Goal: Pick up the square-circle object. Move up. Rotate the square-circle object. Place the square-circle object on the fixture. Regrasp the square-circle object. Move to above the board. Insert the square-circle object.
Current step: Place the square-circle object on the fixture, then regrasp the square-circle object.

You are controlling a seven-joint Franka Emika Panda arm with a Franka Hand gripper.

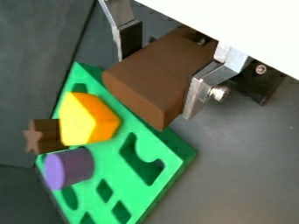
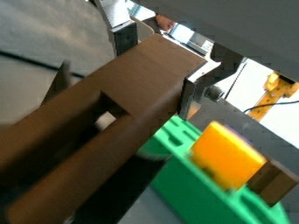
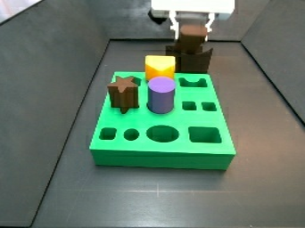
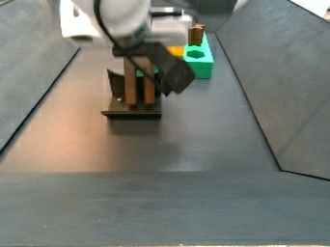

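A lab test rig: dark-walled enclosure (image 3: 71,134), green shape-board (image 3: 161,151).

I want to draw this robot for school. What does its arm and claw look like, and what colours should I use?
Use white, silver and black. The claw at the back of the floor, behind the green board, has two flat silver metal fingers with dark pads and small round screws. They hang from a boxy white body. In a side view, the arm above is rounded, smooth and whitish grey with dark parts.

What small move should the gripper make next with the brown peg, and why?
Probably lower it onto the fixture. The gripper is shut on the square-circle object, tilted just above the fixture behind the board, not yet resting there.
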